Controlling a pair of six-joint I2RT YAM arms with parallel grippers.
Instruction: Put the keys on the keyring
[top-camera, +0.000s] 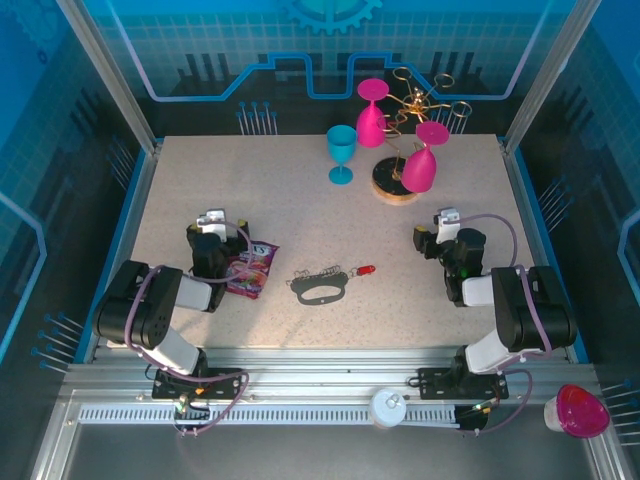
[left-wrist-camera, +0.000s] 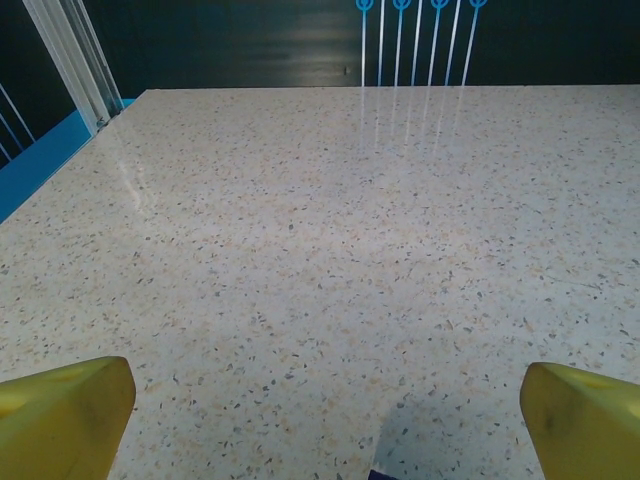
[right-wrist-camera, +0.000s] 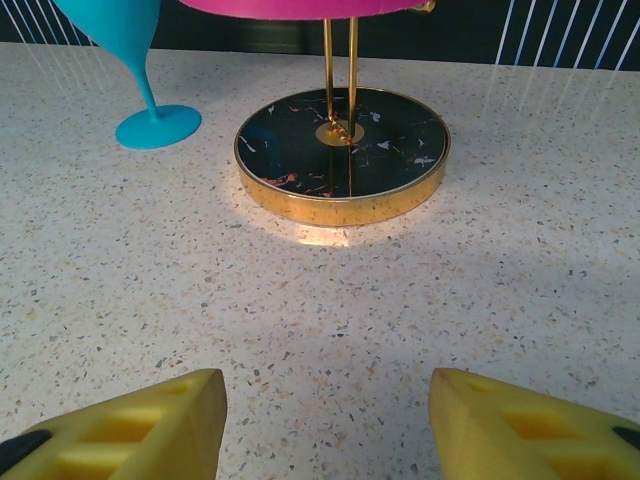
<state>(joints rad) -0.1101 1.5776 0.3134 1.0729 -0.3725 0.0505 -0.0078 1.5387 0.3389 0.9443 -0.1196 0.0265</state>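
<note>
Where the overhead view gives the layout, the keyring (top-camera: 320, 291) lies flat near the middle of the speckled table (top-camera: 300, 200). It is a dark grey oval loop with silver wire rings (top-camera: 318, 273) bunched at its far edge. The keys (top-camera: 364, 271), a tiny metal piece with a red tag, lie just right of those rings. A glossy purple snack packet (top-camera: 250, 268) lies left of the loop.

Its yellow fingers far apart and empty, the left gripper (left-wrist-camera: 320, 425) faces bare stone. The right gripper (right-wrist-camera: 325, 430), likewise spread and empty, faces the rack's gold-rimmed, veined black base (right-wrist-camera: 342, 150) and a turquoise glass (right-wrist-camera: 135, 60).
</note>
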